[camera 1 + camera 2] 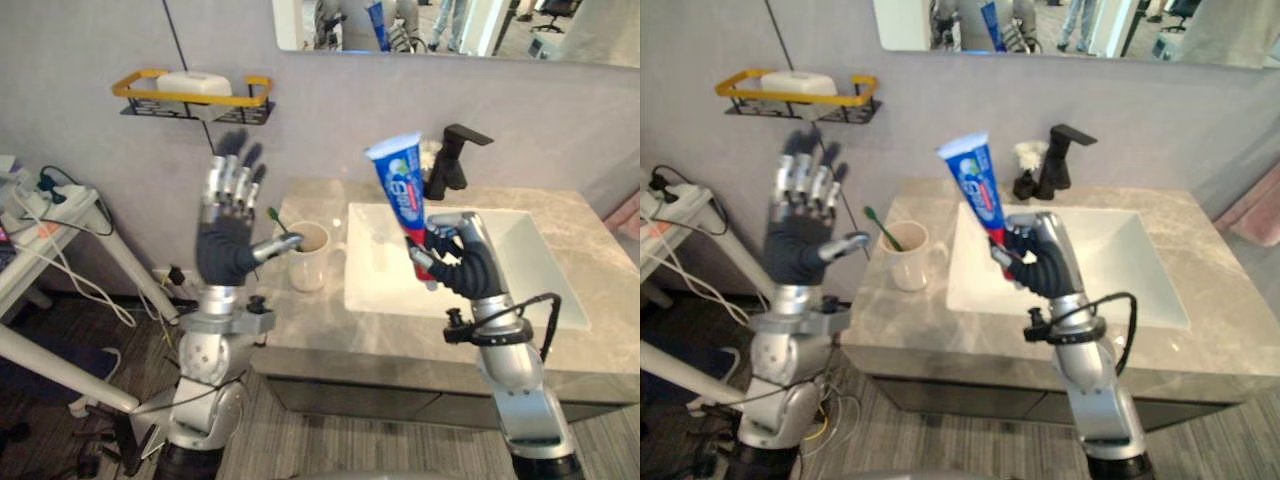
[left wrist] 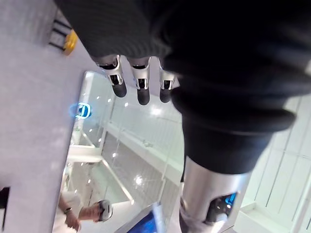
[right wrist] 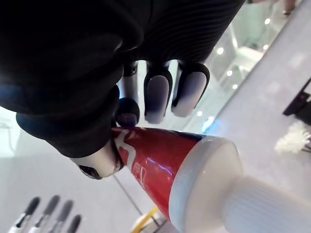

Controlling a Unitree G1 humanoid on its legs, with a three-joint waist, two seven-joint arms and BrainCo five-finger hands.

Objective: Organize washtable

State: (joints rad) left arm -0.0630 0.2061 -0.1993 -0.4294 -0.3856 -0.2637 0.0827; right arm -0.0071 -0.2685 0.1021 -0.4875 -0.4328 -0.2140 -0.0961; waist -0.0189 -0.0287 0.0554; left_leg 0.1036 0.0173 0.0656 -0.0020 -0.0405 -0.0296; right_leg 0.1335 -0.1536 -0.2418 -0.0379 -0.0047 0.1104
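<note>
My right hand (image 1: pixel 468 262) is shut on a blue, white and red toothpaste tube (image 1: pixel 400 186) and holds it upright above the white sink basin (image 1: pixel 520 270), cap end down in the fist (image 3: pixel 214 194). Left of the basin a cream mug (image 1: pixel 309 258) stands on the grey marble counter (image 1: pixel 330 325) with a green toothbrush (image 1: pixel 278 222) in it. My left hand (image 1: pixel 228 225) is raised beside the mug, fingers straight and spread, holding nothing; its fingertips (image 2: pixel 141 90) show in the left wrist view.
A black faucet (image 1: pixel 452 158) stands behind the basin, with a white brush-like thing (image 1: pixel 1030 155) beside it. A yellow-rimmed wall rack (image 1: pixel 193 97) holds a white soap bar (image 1: pixel 193 82). A mirror (image 1: pixel 460 25) hangs above. A white table with cables (image 1: pixel 45 205) stands at the left.
</note>
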